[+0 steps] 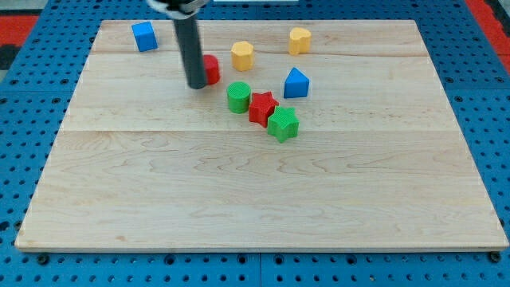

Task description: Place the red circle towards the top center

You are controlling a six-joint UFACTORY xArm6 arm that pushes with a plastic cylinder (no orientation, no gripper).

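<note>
Our red circle [210,69] sits in the upper part of the wooden board [255,199], a little to the view's left of centre, partly hidden behind our rod. My tip [195,84] rests right against its left side, touching or as good as touching. We carry no claw at all, only the bare rod, so nothing is grasped and the block is free to slide or roll away from us.

Just to the circle's right, near but apart, stands a yellow hexagonal block [242,55]; further right near the top edge is a second yellow block [300,39], its shape hard to make out. Below and to the right lie the green cylinder [238,97], the red star [262,108] and the green star [283,124], packed together, with a blue pointed block [296,82] beside them. A blue cube [144,36] sits in the top left corner.

As we judge it, the risk lies in our contact point. Pushing from the left sends the circle rightward into the yellow hexagon, which could jam or be shoved aside. An off-centre push lets the round block slip around the tip. Too long a push upward could carry it off the top edge.
</note>
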